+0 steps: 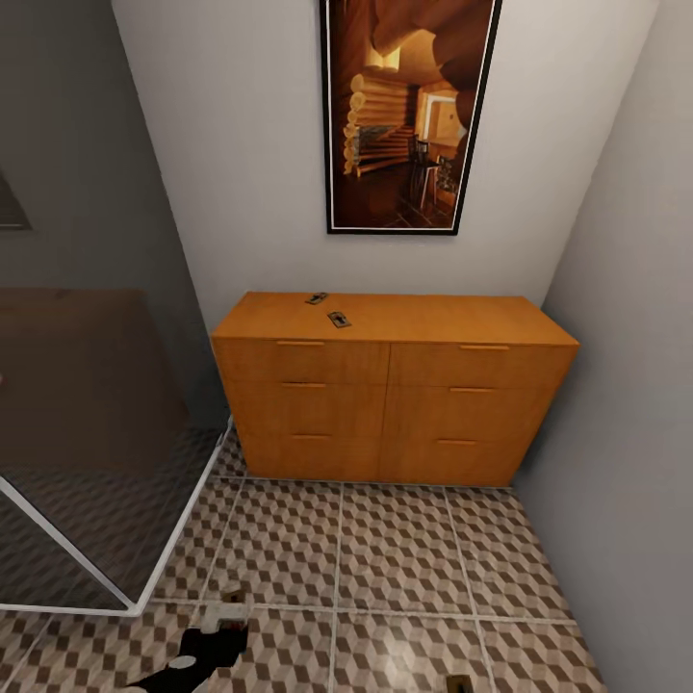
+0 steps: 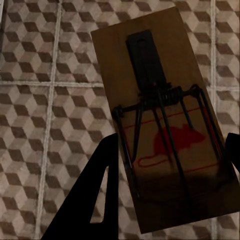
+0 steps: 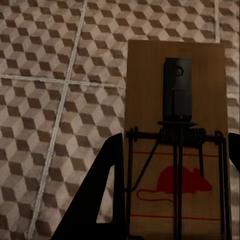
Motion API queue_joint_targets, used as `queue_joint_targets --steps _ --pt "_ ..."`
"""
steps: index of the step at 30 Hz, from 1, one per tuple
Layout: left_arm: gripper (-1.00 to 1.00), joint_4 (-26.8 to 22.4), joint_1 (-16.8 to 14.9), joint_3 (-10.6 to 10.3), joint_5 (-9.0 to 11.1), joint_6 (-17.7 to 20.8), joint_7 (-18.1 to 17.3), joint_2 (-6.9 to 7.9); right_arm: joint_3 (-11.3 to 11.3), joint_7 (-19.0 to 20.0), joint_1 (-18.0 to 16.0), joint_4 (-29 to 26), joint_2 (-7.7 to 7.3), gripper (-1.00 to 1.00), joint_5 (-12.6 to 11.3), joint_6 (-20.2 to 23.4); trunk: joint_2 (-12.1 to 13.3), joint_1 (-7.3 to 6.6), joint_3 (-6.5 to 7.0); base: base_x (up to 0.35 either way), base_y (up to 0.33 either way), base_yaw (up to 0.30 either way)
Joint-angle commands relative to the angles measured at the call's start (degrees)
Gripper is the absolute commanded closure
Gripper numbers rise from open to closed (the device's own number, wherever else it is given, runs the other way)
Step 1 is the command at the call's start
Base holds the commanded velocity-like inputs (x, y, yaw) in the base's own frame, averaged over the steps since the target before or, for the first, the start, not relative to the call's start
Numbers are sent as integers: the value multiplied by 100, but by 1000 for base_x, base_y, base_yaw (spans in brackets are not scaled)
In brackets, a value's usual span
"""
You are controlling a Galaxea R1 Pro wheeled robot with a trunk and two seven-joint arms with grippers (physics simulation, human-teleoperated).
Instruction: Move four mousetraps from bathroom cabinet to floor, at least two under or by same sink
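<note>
Mousetraps: two lie on the orange cabinet [image 1: 395,385], one [image 1: 317,298] near another [image 1: 339,319], above the bathroom floor [image 1: 404,549]. Left wrist view: left tool [image 2: 170,165] clamps a mousetrap [image 2: 160,120]. Right wrist view: right tool [image 3: 175,185] grips another mousetrap [image 3: 175,135].

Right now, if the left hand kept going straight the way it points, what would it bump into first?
Probably the cube-patterned tiled bathroom floor. The left hand already grips a flat brown wooden mousetrap, whose far end would likely touch down first; depth is unclear.
</note>
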Motion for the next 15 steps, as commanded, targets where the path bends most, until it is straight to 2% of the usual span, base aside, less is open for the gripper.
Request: queue_joint_targets --steps 1,4,8,10,15 --pt "100 95 79 -51 40 -218 19 -5 15 -117 -2 -170 -14 100 16 20 -3 0 -5 0 0 0" --pt "100 167 273 -53 40 -582 18 -8 14 -251 -2 -541 -39 100 16 271 -3 0 -5 0 0 0" --pt "100 213 574 -53 45 -1552 24 -8 10 -292 -2 -1303 -160 100 13 1104 -3 0 -5 0 0 0" --pt "100 219 690 -53 47 -1831 29 -3 12 -293 -2 -1614 -207 100 10 1350 -3 0 -5 0 0 0" --pt "100 225 861 -53 48 -2092 39 48 35 -288 -2 -1982 -246 100 1 1525 -3 0 -5 0 0 0"
